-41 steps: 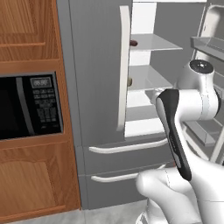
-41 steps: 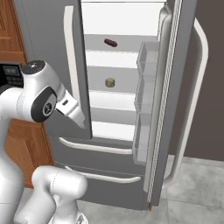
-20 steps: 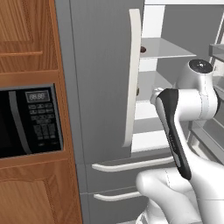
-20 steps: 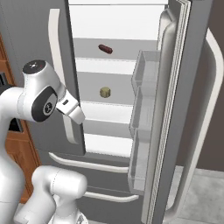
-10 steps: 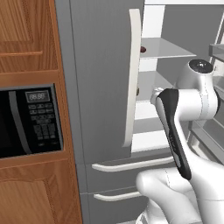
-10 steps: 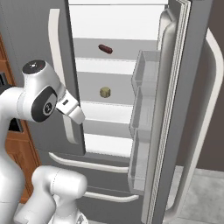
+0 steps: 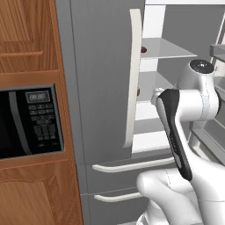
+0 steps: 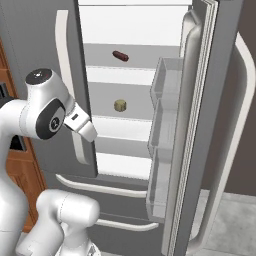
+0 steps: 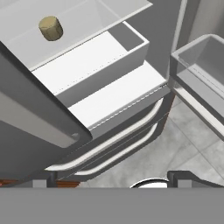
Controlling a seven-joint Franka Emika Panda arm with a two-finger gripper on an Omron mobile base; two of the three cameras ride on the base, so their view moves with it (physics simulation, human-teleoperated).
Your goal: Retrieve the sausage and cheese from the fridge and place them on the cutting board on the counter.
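Note:
The fridge [image 8: 46, 60] stands before me with its left door [image 7: 101, 79] shut and its right door [image 8: 200, 125] swung wide. The dark reddish sausage [image 8: 120, 55] lies on an upper clear shelf; its tip peeks past the left door's handle [image 7: 143, 50]. One shelf lower sits the small yellowish cheese [image 8: 120, 105], at the hand view's top left [image 9: 50, 28]. My gripper [image 9: 113, 179] is open and holds nothing, well short of the shelves and below the cheese's level. The cutting board and counter are out of view.
A black microwave [image 7: 26, 121] sits in brown wooden cabinets [image 7: 26, 39] left of the fridge. Clear door bins [image 8: 165, 85] line the open right door. Two drawers with white handles [image 7: 132, 166] lie under the shelves, above a grey tiled floor [image 9: 175, 144].
Two seconds ago both base views shifted as the base drove nearer the fridge opening. Over the last second nothing has visibly moved.

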